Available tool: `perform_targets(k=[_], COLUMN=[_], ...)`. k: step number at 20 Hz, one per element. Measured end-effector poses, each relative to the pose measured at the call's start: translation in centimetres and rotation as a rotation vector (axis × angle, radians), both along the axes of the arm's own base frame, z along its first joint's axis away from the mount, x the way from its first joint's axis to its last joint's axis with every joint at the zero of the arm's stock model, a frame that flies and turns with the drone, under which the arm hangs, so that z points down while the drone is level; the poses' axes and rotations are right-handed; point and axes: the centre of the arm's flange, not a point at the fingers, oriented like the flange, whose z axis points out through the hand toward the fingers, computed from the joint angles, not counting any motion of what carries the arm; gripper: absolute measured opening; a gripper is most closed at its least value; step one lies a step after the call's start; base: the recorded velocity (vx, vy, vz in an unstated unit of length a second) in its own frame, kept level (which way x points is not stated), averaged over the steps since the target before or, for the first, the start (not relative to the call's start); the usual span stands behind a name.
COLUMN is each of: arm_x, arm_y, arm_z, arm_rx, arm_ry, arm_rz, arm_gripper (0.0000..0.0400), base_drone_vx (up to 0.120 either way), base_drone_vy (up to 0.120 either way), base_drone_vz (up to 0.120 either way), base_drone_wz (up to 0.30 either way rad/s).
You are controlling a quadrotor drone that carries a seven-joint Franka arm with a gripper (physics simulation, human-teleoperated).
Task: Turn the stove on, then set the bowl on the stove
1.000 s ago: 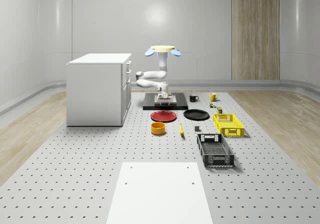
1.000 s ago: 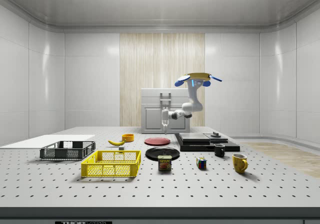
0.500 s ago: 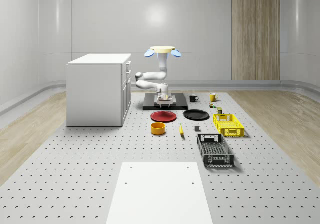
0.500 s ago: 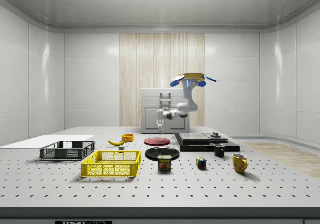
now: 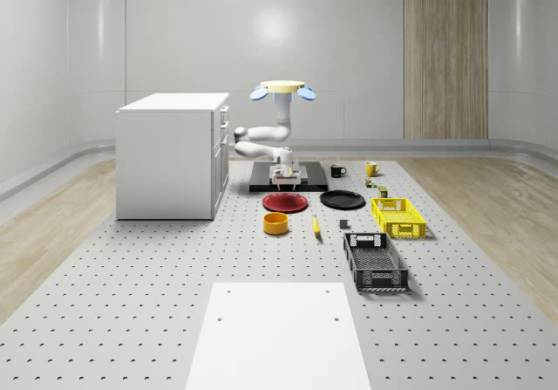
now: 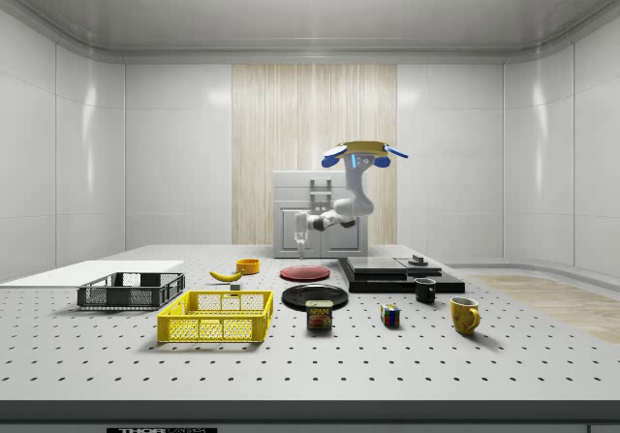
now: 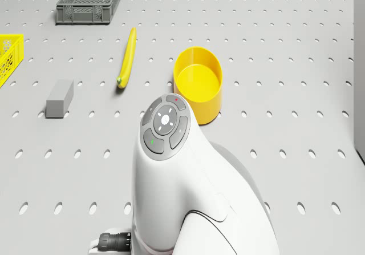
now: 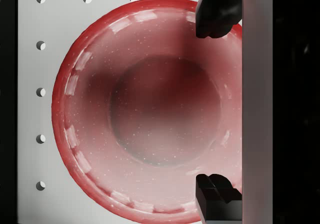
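Note:
The yellow bowl (image 5: 276, 223) (image 6: 248, 265) (image 7: 198, 84) stands empty on the perforated table, in front of a red plate (image 5: 285, 201) (image 6: 305, 272) (image 8: 145, 108). The flat black stove (image 5: 307, 183) (image 6: 399, 273) lies behind that plate. My drone (image 5: 284, 89) (image 6: 358, 152) hovers over the stove's end nearest the red plate. The white arm (image 7: 188, 192) reaches down and forward. My gripper (image 5: 283, 176) (image 6: 299, 249) (image 8: 215, 103) hangs open above the red plate beside the stove's edge (image 8: 257, 103), a short way from the bowl, with nothing between its fingers (image 8: 215, 13).
A white cabinet (image 5: 174, 154) stands at the whole-scene view's left of the stove. Around the bowl lie a banana (image 5: 316, 226) (image 7: 126, 58), a grey block (image 7: 59, 98), a black plate (image 5: 342, 200), a yellow basket (image 5: 398, 216) and a dark basket (image 5: 375, 261). Two mugs (image 5: 337, 170) sit beyond.
The drone and arm have drifted toward the side view's left, off the stove's middle. The gripper has moved farther over the red plate.

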Motion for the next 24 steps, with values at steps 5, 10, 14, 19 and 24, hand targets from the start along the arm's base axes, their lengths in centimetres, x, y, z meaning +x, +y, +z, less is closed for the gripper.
perform_targets(k=[5,10,14,19,24], arm_x=[0.0,0.0,0.0,0.0,0.0], arm_y=[0.0,0.0,0.0,0.0,0.0], arm_z=[0.0,0.0,0.0,0.0,0.0], arm_rx=[0.0,0.0,0.0,0.0,0.0], arm_ry=[0.0,0.0,0.0,0.0,0.0], arm_rz=[0.0,0.0,0.0,0.0,0.0], arm_gripper=[0.04,0.04,0.04,0.04,0.04], base_drone_vx=[0.12,0.12,0.12,0.12,0.12], base_drone_vy=[0.0,0.0,0.0,0.0,0.0], base_drone_vz=[0.056,0.0,0.0,0.0,0.0], base_drone_wz=[0.0,0.0,0.0,0.0,0.0])
